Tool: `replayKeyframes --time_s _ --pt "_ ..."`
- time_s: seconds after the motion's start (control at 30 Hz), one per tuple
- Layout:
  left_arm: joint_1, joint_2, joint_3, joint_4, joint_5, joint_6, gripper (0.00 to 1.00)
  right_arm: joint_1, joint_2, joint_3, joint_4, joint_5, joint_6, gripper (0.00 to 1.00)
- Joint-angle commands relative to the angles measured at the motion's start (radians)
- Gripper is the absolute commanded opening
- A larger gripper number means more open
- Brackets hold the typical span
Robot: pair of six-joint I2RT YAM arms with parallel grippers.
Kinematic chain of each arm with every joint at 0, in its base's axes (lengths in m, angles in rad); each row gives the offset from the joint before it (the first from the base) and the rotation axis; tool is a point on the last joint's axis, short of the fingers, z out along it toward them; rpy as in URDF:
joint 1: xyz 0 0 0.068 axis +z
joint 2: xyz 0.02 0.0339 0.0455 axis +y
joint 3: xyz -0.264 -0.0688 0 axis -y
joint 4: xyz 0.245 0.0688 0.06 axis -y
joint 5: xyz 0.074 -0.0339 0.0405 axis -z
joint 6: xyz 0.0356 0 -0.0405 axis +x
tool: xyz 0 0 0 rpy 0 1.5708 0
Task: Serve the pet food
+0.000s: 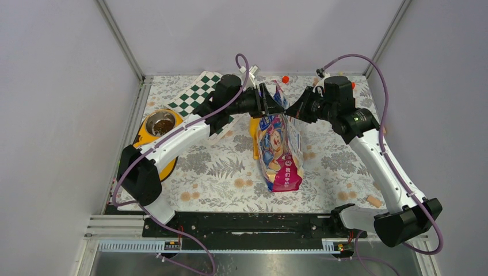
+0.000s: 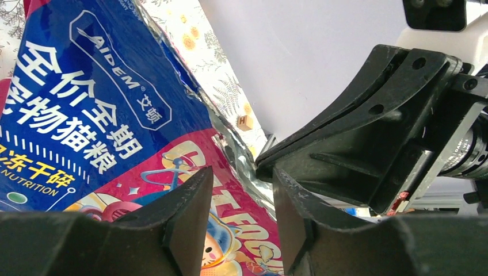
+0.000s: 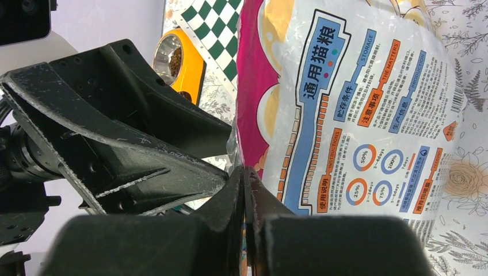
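The pink-and-blue pet food bag stands in the middle of the table, its top held up between both grippers. My right gripper is shut on the bag's top edge, and the right wrist view shows the film pinched between its fingers. My left gripper is open at the other side of the bag's top. In the left wrist view its fingers stand apart, with the bag and its silver inner edge just beyond the gap. Brown kibble lies in one steel bowl.
The yellow double-bowl feeder sits at the left edge under the left arm. A green-and-white checkered board lies at the back left. An orange scoop is partly hidden behind the bag. A small cork-like piece lies front right.
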Motion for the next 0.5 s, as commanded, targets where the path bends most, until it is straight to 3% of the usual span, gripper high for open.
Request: replayKeyframes --time_s 0.0,0.47 --pt "-0.005 -0.007 0.044 0.01 0.001 0.014 0.42 0.003 -0.02 -0.011 0.019 0.005 -0.009 0.0" --pt "-0.005 -0.022 0.033 -0.026 -0.021 0.061 0.2 0.003 -0.017 -0.005 0.018 0.029 -0.013 0.0"
